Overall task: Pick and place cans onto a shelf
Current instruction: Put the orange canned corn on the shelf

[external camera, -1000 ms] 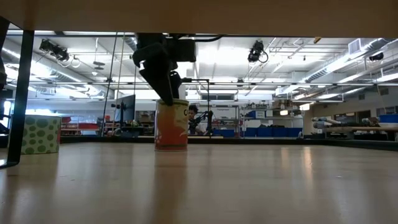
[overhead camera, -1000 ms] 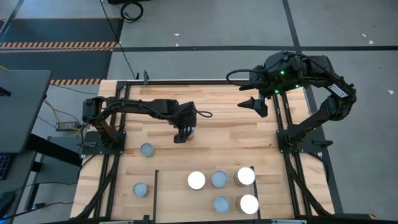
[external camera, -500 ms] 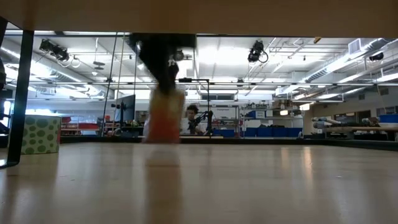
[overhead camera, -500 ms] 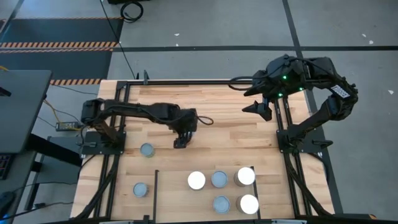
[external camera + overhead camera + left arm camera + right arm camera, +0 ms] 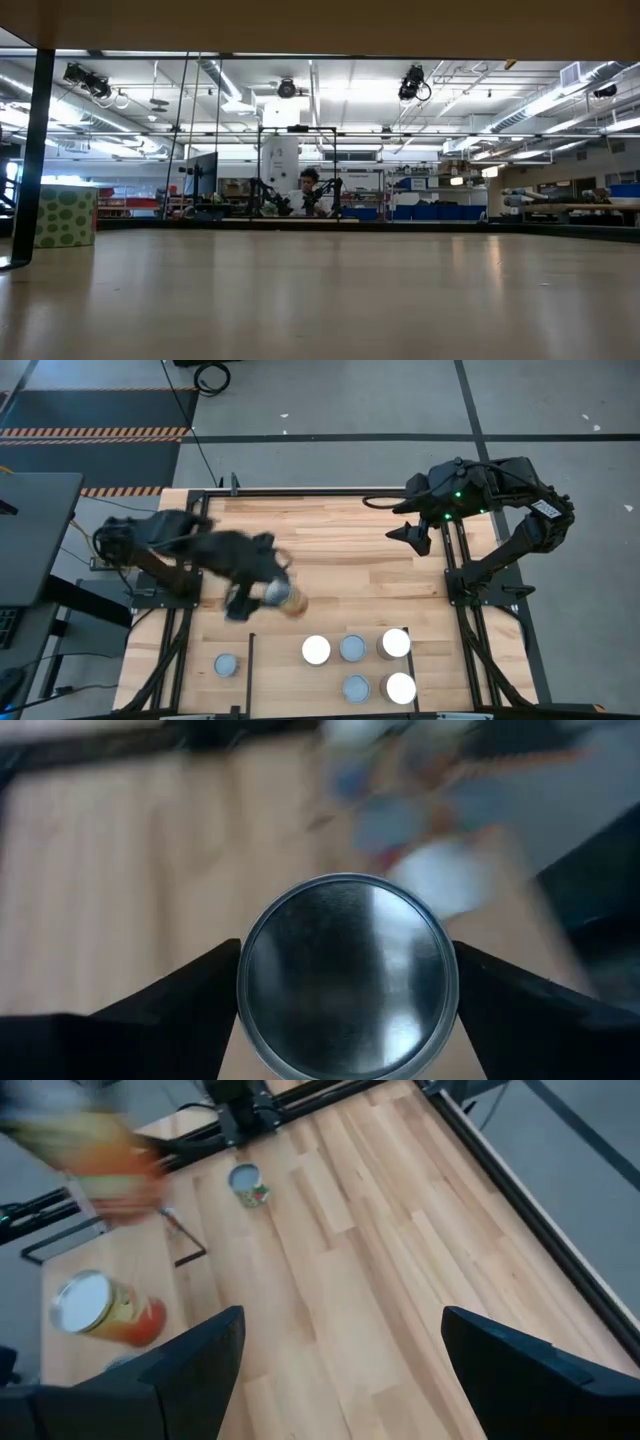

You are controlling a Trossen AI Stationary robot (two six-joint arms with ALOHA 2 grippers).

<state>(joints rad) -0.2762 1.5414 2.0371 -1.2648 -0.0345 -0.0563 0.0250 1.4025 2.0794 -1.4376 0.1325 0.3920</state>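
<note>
My left gripper [image 5: 268, 598] is shut on a can [image 5: 285, 599] with a silver top and tan-orange sides, over the table's near-left middle; the arm is blurred. The can does not show in the low view. In the left wrist view the can's round top [image 5: 348, 975] fills the space between the fingers. The shelf [image 5: 330, 672] lies at the near edge with several cans on it, among them one white-topped [image 5: 316, 650] and one grey-blue [image 5: 352, 648]. My right gripper [image 5: 410, 532] hangs open and empty at the far right. My left gripper pinches the can between its two fingers [image 5: 190, 995], one on each side of the can's wall just below the top rim [image 5: 246, 982]. The can is out of the low view, so it is lifted clear of the table. In the high view it looks tilted.
A grey-blue-topped can [image 5: 228, 664] stands on the table left of the shelf's black rail [image 5: 249, 660]. A green-dotted can [image 5: 65, 215] shows at the low view's left, and a can [image 5: 247, 1185] shows far off in the right wrist view. Black frame rails run along the table's sides.
My left gripper has carried the tan-orange can from the table's middle toward the near and left edges, moving fast. The can stood on the table a second ago; it has since risen out of the low view.
</note>
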